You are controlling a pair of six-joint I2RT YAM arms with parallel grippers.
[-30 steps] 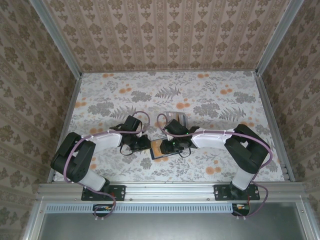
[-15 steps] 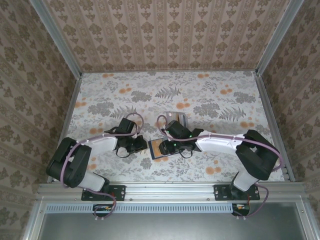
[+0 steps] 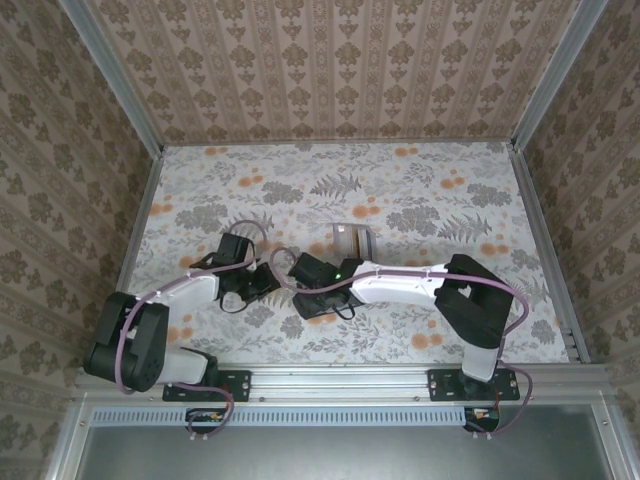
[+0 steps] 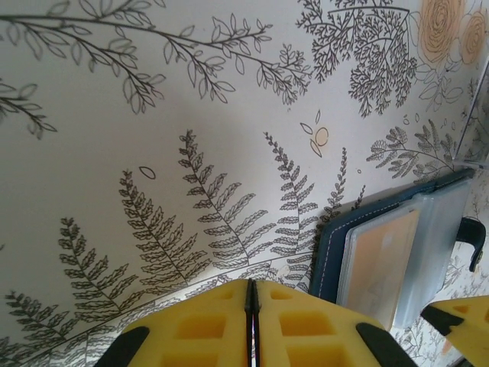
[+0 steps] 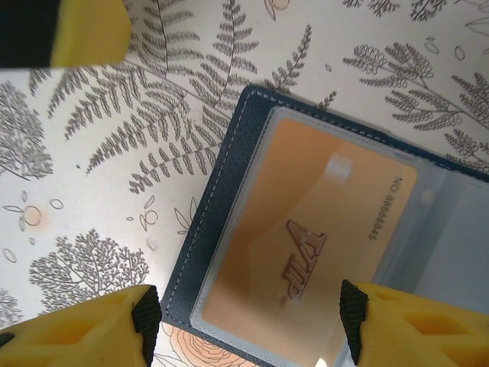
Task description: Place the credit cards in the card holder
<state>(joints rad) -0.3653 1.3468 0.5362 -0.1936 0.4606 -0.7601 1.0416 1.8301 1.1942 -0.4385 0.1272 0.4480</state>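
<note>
The card holder [image 5: 221, 191] lies open on the flowered table, navy blue with light stitching. An orange-tan credit card [image 5: 306, 237] marked VIP sits inside its clear sleeve. My right gripper [image 5: 248, 325] hovers right over it, open, a finger on each side of the card and nothing between them. In the top view the right gripper [image 3: 312, 297] covers most of the holder. My left gripper [image 4: 252, 294] is shut and empty just left of the card holder [image 4: 330, 252], whose orange card [image 4: 382, 256] shows at the right. From above, the left gripper [image 3: 268, 283] is close beside the right one.
A clear, silvery slotted rack [image 3: 352, 240] stands just behind the two grippers. Patterned walls close in the table [image 3: 430, 200] on three sides. A yellow finger of the left gripper [image 5: 84, 30] shows at the top left of the right wrist view.
My right gripper has opened and slid left over the card holder. The left arm has drawn back to the left, still shut.
</note>
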